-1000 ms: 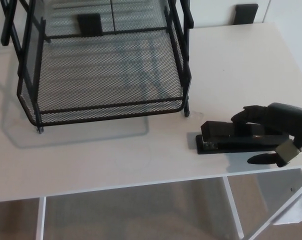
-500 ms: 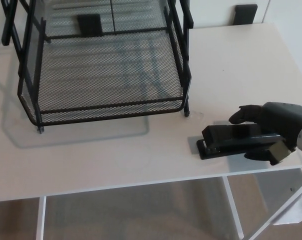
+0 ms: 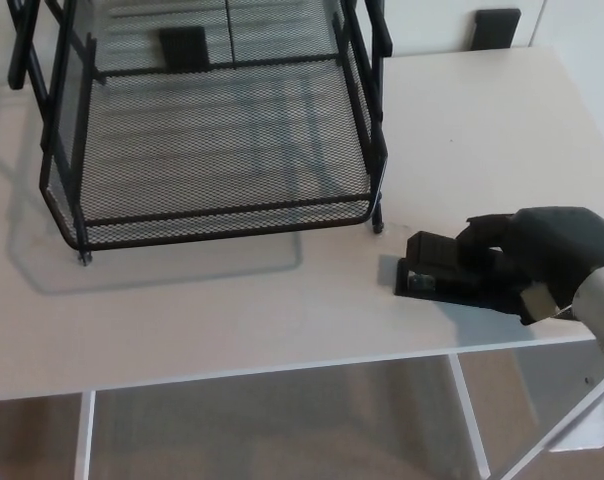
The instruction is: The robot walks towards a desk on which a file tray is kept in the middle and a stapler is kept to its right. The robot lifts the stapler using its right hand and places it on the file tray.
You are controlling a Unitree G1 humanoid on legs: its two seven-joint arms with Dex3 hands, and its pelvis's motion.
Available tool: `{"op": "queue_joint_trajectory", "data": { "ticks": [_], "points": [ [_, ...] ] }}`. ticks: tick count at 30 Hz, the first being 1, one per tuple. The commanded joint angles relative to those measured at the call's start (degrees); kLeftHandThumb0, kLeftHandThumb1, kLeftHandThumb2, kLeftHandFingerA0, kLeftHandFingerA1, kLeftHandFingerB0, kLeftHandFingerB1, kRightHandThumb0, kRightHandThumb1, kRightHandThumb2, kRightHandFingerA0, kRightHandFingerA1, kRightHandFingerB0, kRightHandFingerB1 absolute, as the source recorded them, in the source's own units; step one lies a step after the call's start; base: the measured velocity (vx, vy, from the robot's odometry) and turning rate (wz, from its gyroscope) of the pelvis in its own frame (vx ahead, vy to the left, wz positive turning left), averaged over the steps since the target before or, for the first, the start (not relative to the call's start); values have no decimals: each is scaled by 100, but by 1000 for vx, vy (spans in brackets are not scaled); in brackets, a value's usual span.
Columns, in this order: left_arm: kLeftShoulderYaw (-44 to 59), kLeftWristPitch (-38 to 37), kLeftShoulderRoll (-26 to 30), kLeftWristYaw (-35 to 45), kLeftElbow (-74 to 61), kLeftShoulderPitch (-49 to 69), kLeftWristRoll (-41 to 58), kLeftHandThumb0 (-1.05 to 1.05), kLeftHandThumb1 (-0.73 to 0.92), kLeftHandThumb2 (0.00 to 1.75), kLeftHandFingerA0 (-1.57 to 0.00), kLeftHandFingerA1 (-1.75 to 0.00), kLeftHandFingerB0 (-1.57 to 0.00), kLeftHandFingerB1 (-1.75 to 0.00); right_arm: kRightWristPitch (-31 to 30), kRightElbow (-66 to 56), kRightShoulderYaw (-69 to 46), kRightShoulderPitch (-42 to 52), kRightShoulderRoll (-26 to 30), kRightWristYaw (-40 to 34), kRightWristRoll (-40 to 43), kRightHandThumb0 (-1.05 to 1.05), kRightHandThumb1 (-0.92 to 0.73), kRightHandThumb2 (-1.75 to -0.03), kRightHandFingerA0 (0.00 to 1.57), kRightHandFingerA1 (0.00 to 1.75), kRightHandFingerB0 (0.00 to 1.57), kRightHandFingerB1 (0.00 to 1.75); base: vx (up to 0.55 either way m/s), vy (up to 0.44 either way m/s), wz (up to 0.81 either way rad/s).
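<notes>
Right hand (image 3: 540, 262) is clamped over the rear half of the black stapler (image 3: 437, 268), fingers (image 3: 490, 228) curled across its top, so the hand holds the stapler rather than hovering beside it. The step in hand looks like the grasp-and-lift.

On the left and middle of the white desk (image 3: 232, 310) stands the black wire-mesh file tray (image 3: 222, 214), a tiered rack whose lower shelf is bare. Its front right foot is near the stapler's nose but apart from it. The stapler lies near the desk's front edge, nose pointing left towards the tray.

The next move probably calls for a clear lift, then a carry up and to the left over the tray's front rim, high enough to miss the right-hand upright, before the stapler is set on the mesh.

Several things are hard to judge. Whether the stapler's base has left the desk cannot be told, since a shadow lies under its nose. The hand covers its rear end, and the thumb's contact is hidden. The tray's upper tiers are cut off by the top edge. A dark block (image 3: 494, 27) at the desk's far side is unclear. The left hand does not show.
</notes>
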State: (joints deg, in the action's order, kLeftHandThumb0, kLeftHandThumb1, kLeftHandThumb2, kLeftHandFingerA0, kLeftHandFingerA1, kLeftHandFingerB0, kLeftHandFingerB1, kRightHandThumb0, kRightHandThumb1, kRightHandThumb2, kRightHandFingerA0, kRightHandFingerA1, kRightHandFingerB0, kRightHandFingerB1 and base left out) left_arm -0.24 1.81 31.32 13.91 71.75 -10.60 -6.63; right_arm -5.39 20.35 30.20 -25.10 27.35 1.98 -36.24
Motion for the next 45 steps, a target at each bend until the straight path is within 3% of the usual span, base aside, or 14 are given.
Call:
{"op": "queue_joint_trajectory", "data": {
  "ticks": [1,6,7,8,10,16,17,25,26,28,40,42,43,45],
  "points": [
    [-339,14,110,-132,-35,-108,-388,-76,35,115,-74,-112,-50,-96,-196,670,364,282,190,-1364,-1210,-18,-68,-72,82,137,85,52,0,0,0],
    [-449,27,157,-135,-136,-81,-404,-76,37,114,-47,-95,-36,-85,-201,836,419,380,347,-1533,-1300,-19,-65,-73,85,124,92,54,0,0,0],
    [-432,32,149,-137,-120,-98,-378,-76,35,115,-90,-121,-54,-96,-147,884,424,392,368,-1632,-1311,-20,-65,-68,85,132,93,54,0,0,0],
    [-432,37,147,-139,-116,-104,-362,-76,35,115,-90,-121,-54,-96,-117,924,431,392,374,-1696,-1316,-20,-65,-68,85,132,93,54,0,0,0],
    [-478,-34,166,-132,-150,-55,-385,-76,36,115,-55,-100,-39,-87,-221,1087,474,468,355,-2087,-1466,-34,-61,-58,89,163,85,76,0,0,0],
    [-531,-114,146,-201,-63,3,-397,-73,37,115,-54,-98,-33,-84,180,1195,207,497,350,-2252,-1152,-25,-70,-69,92,173,81,96,0,0,0],
    [-555,-62,139,-221,4,-27,-420,-71,38,113,-31,-81,-25,-75,351,1164,85,448,342,-2148,-969,-21,-72,-73,88,174,78,108,0,0,0],
    [-641,-161,214,-206,-24,30,-510,-74,39,115,-40,-89,-29,-80,743,753,-410,173,361,-2350,-918,-19,-70,-85,89,175,68,158,0,0,0],
    [-649,-180,230,-204,-49,65,-525,-75,39,115,-44,-91,-35,-82,758,634,-527,138,347,-2433,-901,-15,-69,-87,113,175,73,146,0,0,0],
    [-496,-176,200,-208,-47,105,-382,-75,38,115,-52,-96,-39,-85,929,343,-695,72,493,-2267,-836,-17,-71,-82,84,175,69,150,0,0,0],
    [-464,-82,163,-259,-56,214,-480,-76,39,116,-52,-97,-38,-86,991,-444,-1905,-887,540,-1617,-339,-18,-64,-86,85,175,69,154,0,0,0],
    [-402,-196,160,-239,-33,242,-416,-72,36,116,-52,-95,-52,-89,940,-527,-2005,-1199,546,-1536,-362,-19,-63,-78,87,172,75,127,0,0,0],
    [-397,-173,151,-252,-23,232,-412,-74,38,117,-100,-117,-80,-102,759,-616,-2046,-1369,514,-1367,-354,-27,-68,-68,88,171,77,108,0,0,0],
    [-426,-99,142,-277,-18,204,-454,-74,38,117,-100,-117,-80,-102,513,-735,-2109,-1558,462,-1100,-341,-27,-68,-68,88,171,77,108,0,0,0]
  ]
}}
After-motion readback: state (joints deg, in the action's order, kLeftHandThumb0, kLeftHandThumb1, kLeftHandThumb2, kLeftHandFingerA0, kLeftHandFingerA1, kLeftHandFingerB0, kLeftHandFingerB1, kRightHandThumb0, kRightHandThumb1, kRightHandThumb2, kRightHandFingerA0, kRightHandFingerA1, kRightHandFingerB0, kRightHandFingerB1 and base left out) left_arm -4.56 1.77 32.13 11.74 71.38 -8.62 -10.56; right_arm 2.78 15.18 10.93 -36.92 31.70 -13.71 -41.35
